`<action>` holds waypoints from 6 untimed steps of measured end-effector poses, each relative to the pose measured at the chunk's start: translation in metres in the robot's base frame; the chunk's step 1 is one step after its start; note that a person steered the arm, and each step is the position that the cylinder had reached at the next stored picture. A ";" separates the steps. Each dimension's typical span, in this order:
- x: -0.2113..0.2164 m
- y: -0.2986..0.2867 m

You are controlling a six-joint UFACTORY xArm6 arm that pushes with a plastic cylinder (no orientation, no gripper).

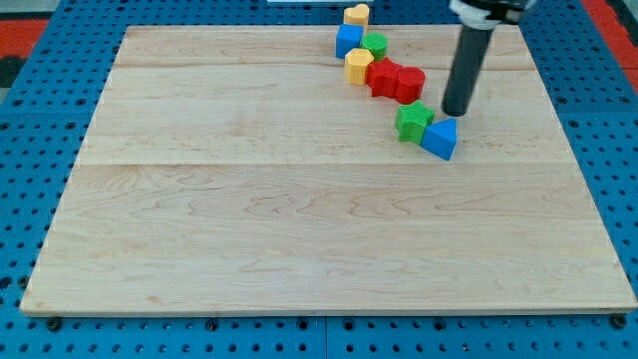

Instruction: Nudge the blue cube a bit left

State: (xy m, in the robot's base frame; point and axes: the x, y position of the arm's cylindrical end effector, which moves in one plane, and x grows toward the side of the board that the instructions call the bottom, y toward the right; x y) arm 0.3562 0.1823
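Note:
The blue cube [348,40] sits near the view's top, right of centre. It touches a green round block [376,44] on its right and a yellow block [359,67] just below it. A yellow heart block [356,14] lies just above it at the board's top edge. My tip [456,113] stands well to the lower right of the blue cube. It is just above a blue wedge-shaped block [440,138] and right of a green star-like block [412,121].
Two red blocks [384,76] [410,84] lie side by side between the yellow block and the green star-like block. The wooden board [249,219] rests on a blue perforated table [30,150].

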 end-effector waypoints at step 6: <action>-0.165 -0.042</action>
